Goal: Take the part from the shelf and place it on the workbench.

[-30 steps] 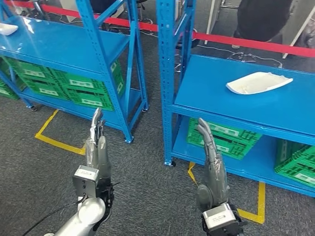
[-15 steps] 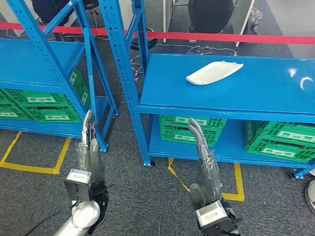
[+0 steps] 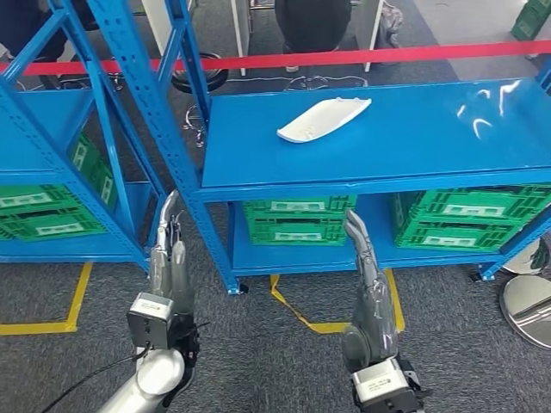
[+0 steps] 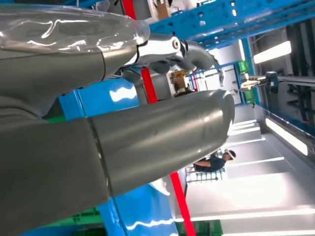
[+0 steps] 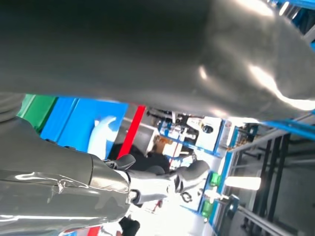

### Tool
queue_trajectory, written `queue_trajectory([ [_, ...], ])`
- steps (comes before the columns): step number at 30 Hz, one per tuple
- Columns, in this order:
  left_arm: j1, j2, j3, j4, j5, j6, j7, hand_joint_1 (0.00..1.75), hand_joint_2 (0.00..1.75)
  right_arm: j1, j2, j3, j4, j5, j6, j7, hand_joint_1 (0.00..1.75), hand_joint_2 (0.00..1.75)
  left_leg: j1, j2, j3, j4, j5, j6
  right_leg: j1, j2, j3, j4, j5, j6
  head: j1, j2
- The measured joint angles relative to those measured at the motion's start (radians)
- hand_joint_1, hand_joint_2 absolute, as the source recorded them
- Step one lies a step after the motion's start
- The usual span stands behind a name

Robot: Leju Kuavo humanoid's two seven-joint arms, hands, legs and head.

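Note:
A white flat curved part (image 3: 324,118) lies on the upper board of the blue shelf (image 3: 403,138), left of its middle. My left hand (image 3: 166,258) is raised over the floor, fingers straight and empty, well short of the shelf. My right hand (image 3: 369,288) is likewise stretched flat and empty, below the shelf's front edge and a little right of the part. The part (image 5: 99,133) appears as a white shape beyond my right hand's fingers (image 5: 148,182) in the right wrist view. The left wrist view shows my thumb (image 4: 156,132) close up.
A second blue shelf (image 3: 58,129) stands at the left. Green crates (image 3: 299,219) (image 3: 467,215) fill the lower boards. Yellow tape (image 3: 306,318) marks the grey carpet. A red barrier tape (image 3: 293,60) runs behind, with a person (image 3: 312,21) seated beyond it. A round metal base (image 3: 529,301) sits at the right.
The whole view has swung to the right, so the shelf with the white part now sits centred ahead. Both hands keep the same flat, empty pose.

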Motion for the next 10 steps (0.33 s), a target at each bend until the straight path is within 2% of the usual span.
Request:
queue_trajectory([
  [2,0.0,0.0,0.0,0.0,-0.002,0.0,-0.001,0.0,0.0,-0.001,0.001,0.0,0.0,-0.003,0.0,0.0,0.0,0.0,0.006,-0.037,-0.017,0.046,-0.036,-0.01,-0.003,0.021,-0.002,-0.002,0.006,-0.011,-0.007,0.0],
  [4,0.003,0.001,0.0,0.0,-0.003,0.0,-0.001,0.0,0.0,-0.004,0.002,0.0,0.0,-0.006,0.0,0.002,0.0,0.0,0.009,-0.089,-0.075,0.171,-0.105,-0.016,-0.004,0.042,-0.006,-0.002,0.01,-0.019,-0.021,0.0],
  [5,0.006,0.002,0.0,0.0,-0.004,0.0,-0.001,0.0,0.0,-0.004,0.003,0.0,0.0,-0.009,0.0,0.004,0.0,0.0,0.009,-0.101,-0.111,0.243,-0.134,-0.016,-0.003,0.053,-0.009,-0.002,0.012,-0.021,-0.028,0.0],
  [6,0.009,0.002,0.0,0.0,-0.004,0.001,-0.001,0.0,0.0,-0.004,0.003,0.0,0.0,-0.012,0.0,0.005,0.0,0.0,0.009,-0.106,-0.138,0.292,-0.147,-0.014,-0.001,0.066,-0.012,-0.002,0.014,-0.023,-0.033,0.0],
  [7,0.011,0.003,0.0,0.0,-0.004,0.001,0.0,0.0,0.0,-0.004,0.004,0.0,0.0,-0.014,0.0,0.005,0.0,0.0,0.008,-0.108,-0.147,0.304,-0.139,-0.01,0.002,0.076,-0.013,-0.002,0.015,-0.025,-0.038,0.0],
  [8,0.012,0.004,0.0,0.0,-0.006,0.001,0.0,0.0,0.0,-0.004,0.004,0.0,0.001,-0.014,0.0,0.006,0.0,0.0,0.005,-0.111,-0.135,0.274,-0.113,-0.002,0.004,0.086,-0.013,-0.002,0.016,-0.026,-0.042,0.0],
  [9,0.012,0.004,0.0,0.0,-0.007,0.001,0.0,0.0,0.0,-0.005,0.004,0.0,0.001,-0.013,0.0,0.006,0.0,0.0,0.002,-0.114,-0.106,0.211,-0.075,0.008,0.007,0.095,-0.013,-0.002,0.017,-0.027,-0.047,0.0],
  [10,0.012,0.004,0.0,0.0,-0.008,0.001,0.0,0.0,0.0,-0.005,0.005,0.0,0.001,-0.013,0.0,0.006,0.0,0.0,-0.001,-0.116,-0.088,0.174,-0.054,0.014,0.008,0.098,-0.012,-0.002,0.017,-0.027,-0.049,0.0],
])
